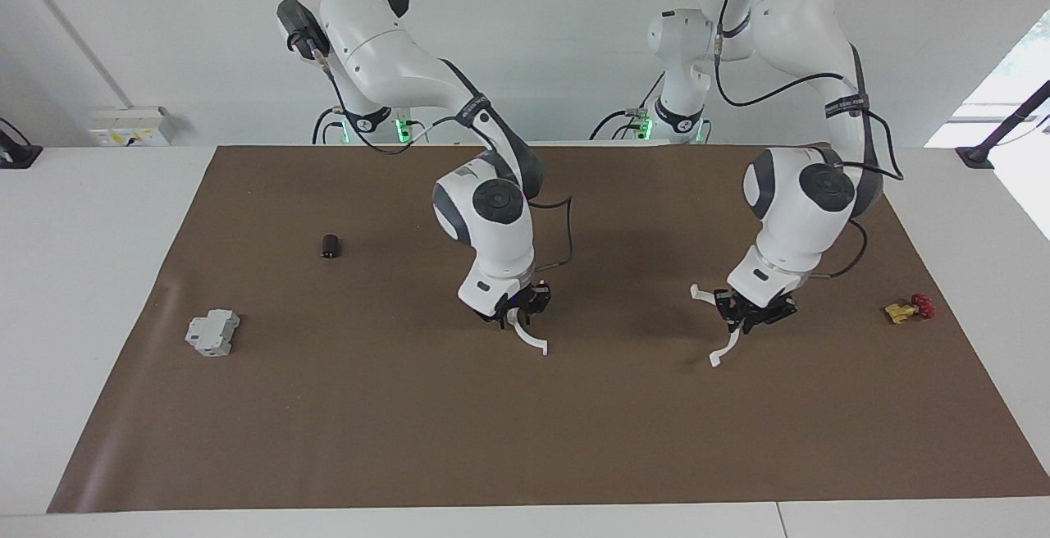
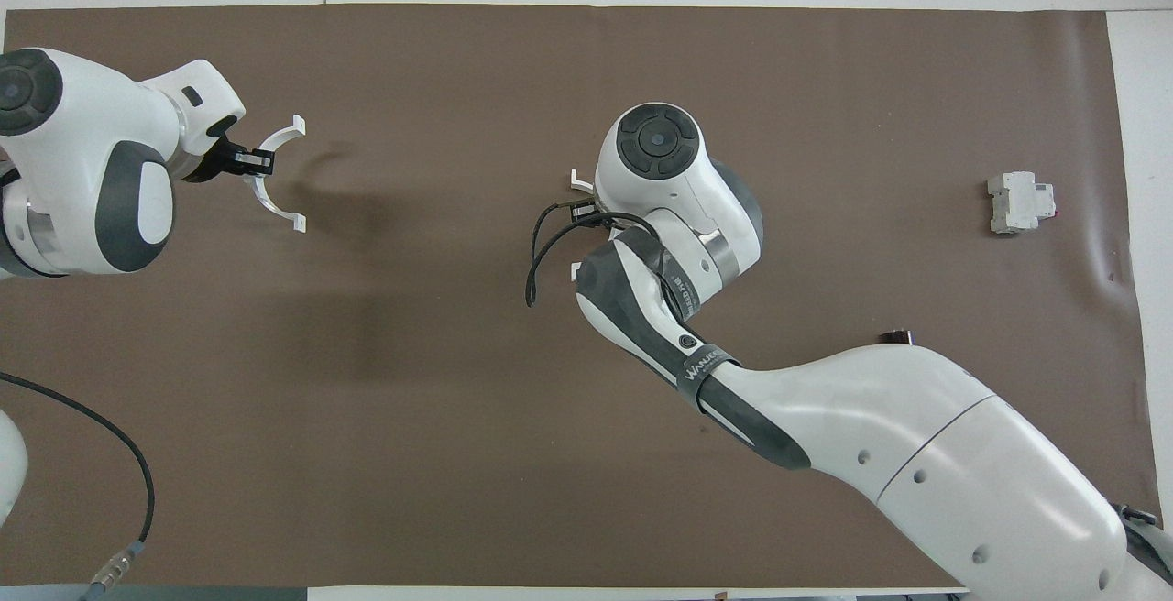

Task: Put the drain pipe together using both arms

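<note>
Two Franka arms work over a brown mat (image 1: 328,407) with one white half-ring each; in the facing view the right gripper (image 1: 518,308) hangs at centre frame, just above the mat, with its half-ring (image 1: 529,339) curving down from the fingertips, the lower tab close to the surface; whether those fingers pinch tight or have begun to loosen cannot be told; in the overhead view the arm's own wrist covers most of that piece, only two white tabs peeping out at centre frame; the left gripper (image 1: 748,313) sits at centre right of the facing view, clamped on the second half-ring (image 1: 722,333), which is raised clear of the mat with its open side turned toward the other piece; the same gripper (image 2: 249,160) shows at upper left of the overhead view, the arc (image 2: 275,175) gripped at mid-curve; the two halves are well apart, not joined; a grey block (image 1: 212,332) lies at left of the facing view, a small dark cylinder (image 1: 330,245) above it, a red-and-yellow part (image 1: 909,308) at far right.
</note>
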{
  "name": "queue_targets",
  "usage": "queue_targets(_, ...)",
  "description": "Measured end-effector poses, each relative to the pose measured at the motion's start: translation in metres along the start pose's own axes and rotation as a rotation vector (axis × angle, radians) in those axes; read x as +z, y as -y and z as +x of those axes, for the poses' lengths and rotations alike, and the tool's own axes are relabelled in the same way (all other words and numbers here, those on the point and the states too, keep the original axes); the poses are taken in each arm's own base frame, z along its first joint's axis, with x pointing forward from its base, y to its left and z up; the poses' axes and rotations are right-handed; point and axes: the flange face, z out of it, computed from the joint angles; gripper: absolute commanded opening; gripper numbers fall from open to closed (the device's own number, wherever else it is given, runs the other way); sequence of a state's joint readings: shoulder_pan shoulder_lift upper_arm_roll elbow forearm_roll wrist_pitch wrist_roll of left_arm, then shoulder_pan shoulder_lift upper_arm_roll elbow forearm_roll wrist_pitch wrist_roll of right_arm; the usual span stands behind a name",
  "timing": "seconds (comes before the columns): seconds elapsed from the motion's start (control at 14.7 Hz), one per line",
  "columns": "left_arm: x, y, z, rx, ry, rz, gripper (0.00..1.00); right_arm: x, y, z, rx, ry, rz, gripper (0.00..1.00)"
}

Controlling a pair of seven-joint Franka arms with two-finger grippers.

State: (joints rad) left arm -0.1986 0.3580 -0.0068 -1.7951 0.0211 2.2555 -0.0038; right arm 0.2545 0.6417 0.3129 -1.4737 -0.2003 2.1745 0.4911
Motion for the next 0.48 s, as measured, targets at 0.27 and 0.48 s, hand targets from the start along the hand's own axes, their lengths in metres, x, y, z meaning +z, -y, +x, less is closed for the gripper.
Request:
queue_targets(0.27, 0.0, -0.076, -0.006, 0.021, 0.018, 0.064, 0.0, -0.135, -0.103, 0.009, 0.038, 0.007, -0.093, 1.0)
queue_targets(0.48, -0.002, -0.128, -0.012, 0.024, 0.008, 0.072, 0.0, -0.21, -0.248, -0.025, 0.123, 0.128, -0.01, 1.0)
